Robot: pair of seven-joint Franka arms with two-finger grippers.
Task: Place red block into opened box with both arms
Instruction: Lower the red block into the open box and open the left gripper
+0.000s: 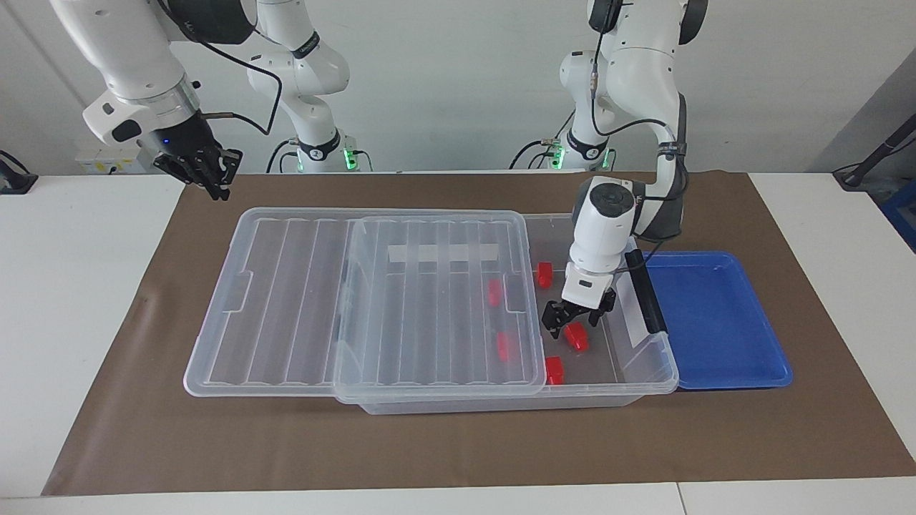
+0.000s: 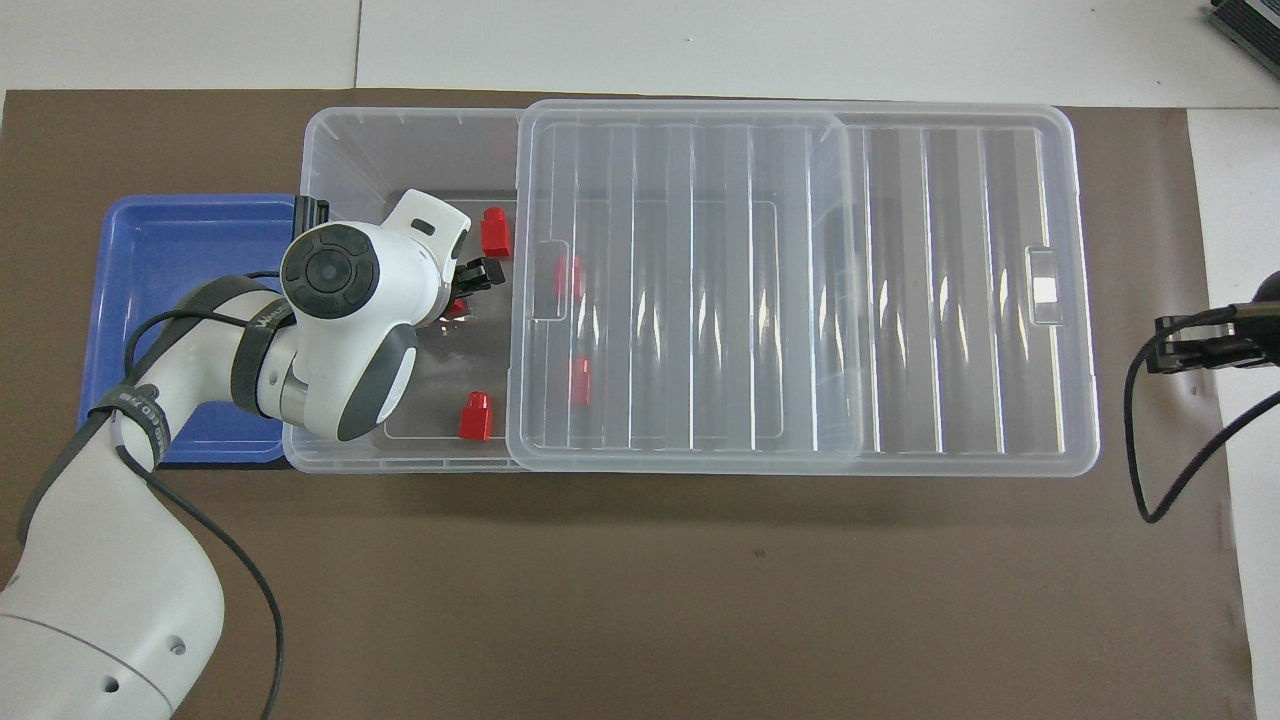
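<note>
The clear box (image 1: 662,375) (image 2: 320,135) lies on the brown mat with its ribbed lid (image 1: 286,300) (image 2: 950,300) slid toward the right arm's end, so the left arm's end is uncovered. Several red blocks lie inside. One red block (image 1: 575,336) (image 2: 455,308) rests on the box floor just under my left gripper (image 1: 572,322) (image 2: 468,288), which is open and down inside the box. Two more blocks (image 1: 545,274) (image 1: 554,370) lie in the uncovered part, and two (image 1: 494,292) (image 1: 504,346) show through the lid. My right gripper (image 1: 215,186) (image 2: 1180,352) hangs shut and empty over the mat off the lid's end.
A blue tray (image 1: 715,322) (image 2: 170,260) sits against the box at the left arm's end, with the box's black handle (image 1: 644,297) beside it. The left forearm reaches over the tray's edge. Bare brown mat surrounds the box, white table at either end.
</note>
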